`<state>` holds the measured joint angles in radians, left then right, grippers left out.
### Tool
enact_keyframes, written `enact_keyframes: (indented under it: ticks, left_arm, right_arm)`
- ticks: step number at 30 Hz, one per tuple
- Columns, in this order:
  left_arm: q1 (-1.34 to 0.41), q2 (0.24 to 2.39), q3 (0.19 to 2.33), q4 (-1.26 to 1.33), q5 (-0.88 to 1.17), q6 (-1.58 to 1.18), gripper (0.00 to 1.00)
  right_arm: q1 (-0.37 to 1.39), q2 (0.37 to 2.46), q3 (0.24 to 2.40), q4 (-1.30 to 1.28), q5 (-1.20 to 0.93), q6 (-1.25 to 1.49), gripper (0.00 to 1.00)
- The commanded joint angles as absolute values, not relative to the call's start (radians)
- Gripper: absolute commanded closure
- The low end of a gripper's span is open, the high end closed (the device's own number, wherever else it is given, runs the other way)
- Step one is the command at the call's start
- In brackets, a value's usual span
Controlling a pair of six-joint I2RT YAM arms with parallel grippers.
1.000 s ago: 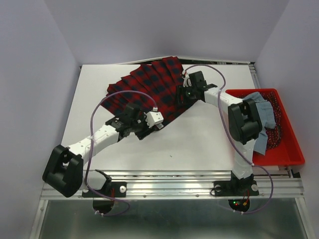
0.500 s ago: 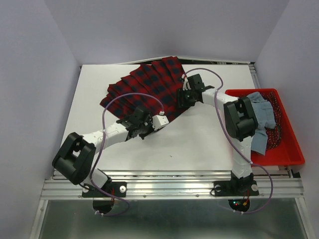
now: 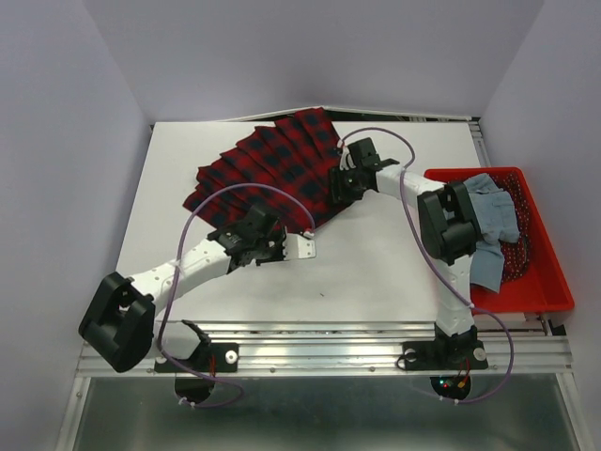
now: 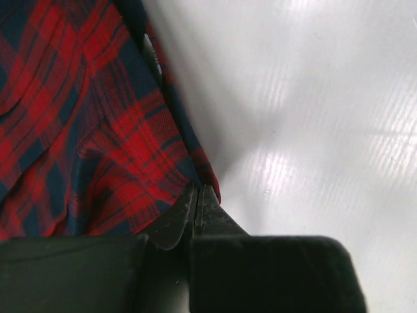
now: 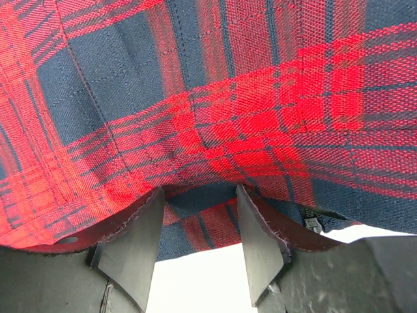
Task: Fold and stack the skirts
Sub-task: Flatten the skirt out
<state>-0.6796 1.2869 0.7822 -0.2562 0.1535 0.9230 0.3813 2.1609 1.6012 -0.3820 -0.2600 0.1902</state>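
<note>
The red-and-navy plaid skirt (image 3: 268, 169) lies fanned out on the white table (image 3: 376, 263). My left gripper (image 3: 278, 242) sits at its near hem; in the left wrist view the gripper (image 4: 197, 194) is shut, with the corner of the plaid skirt (image 4: 98, 130) pinched at its tips. At the skirt's right edge, my right gripper (image 3: 338, 184) stands open. In the right wrist view the gripper (image 5: 199, 205) is at the edge of the plaid skirt (image 5: 215, 104), both fingers (image 5: 133, 244) on the same side. The light blue-grey skirt (image 3: 495, 218) lies in the red basket.
The red plastic basket (image 3: 545, 282) stands at the table's right edge, and the blue-grey cloth hangs over its near left wall. The right arm's elbow (image 3: 449, 225) is beside it. Purple cables loop above both arms.
My left gripper has closed on the skirt's near hem. The plaid skirt has shifted a little to the left. The right gripper's jaws have narrowed slightly.
</note>
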Motion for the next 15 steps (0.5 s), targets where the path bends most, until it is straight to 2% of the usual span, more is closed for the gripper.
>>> enact_keyframes:
  ticks: [1, 3, 4, 5, 7, 8, 9, 10, 12, 15]
  left_arm:
    - [-0.699, 1.310, 0.744, -0.442, 0.224, 1.041, 1.00]
    - [-0.730, 1.382, 0.738, -0.430, 0.222, 1.039, 1.00]
    - [-0.733, 1.405, 0.739, -0.414, 0.225, 1.026, 0.96]
    - [-0.733, 1.426, 0.755, -0.391, 0.233, 0.999, 0.84]
    - [-0.733, 1.434, 0.782, -0.376, 0.264, 0.959, 0.74]
    - [-0.733, 1.421, 0.819, -0.377, 0.284, 0.909, 0.57]
    - [-0.733, 1.375, 0.837, -0.383, 0.329, 0.888, 0.52]
    - [-0.733, 1.349, 0.876, -0.390, 0.353, 0.861, 0.34]
    - [-0.732, 1.271, 0.916, -0.402, 0.394, 0.775, 0.29]
    - [-0.700, 1.206, 0.994, -0.413, 0.434, 0.671, 0.29]
  right_arm:
    - [0.379, 2.223, 1.578, -0.457, -0.193, 0.153, 0.45]
    - [0.379, 2.226, 1.577, -0.468, -0.213, 0.147, 0.45]
    - [0.379, 2.227, 1.577, -0.471, -0.228, 0.147, 0.44]
    - [0.379, 2.227, 1.580, -0.485, -0.260, 0.144, 0.44]
    - [0.379, 2.211, 1.575, -0.491, -0.299, 0.135, 0.41]
    - [0.379, 2.195, 1.571, -0.488, -0.337, 0.130, 0.39]
    - [0.379, 2.175, 1.548, -0.476, -0.359, 0.126, 0.38]
    - [0.379, 2.128, 1.536, -0.447, -0.400, 0.117, 0.38]
    - [0.379, 2.077, 1.496, -0.408, -0.420, 0.106, 0.37]
    - [0.379, 2.033, 1.512, -0.394, -0.395, 0.084, 0.37]
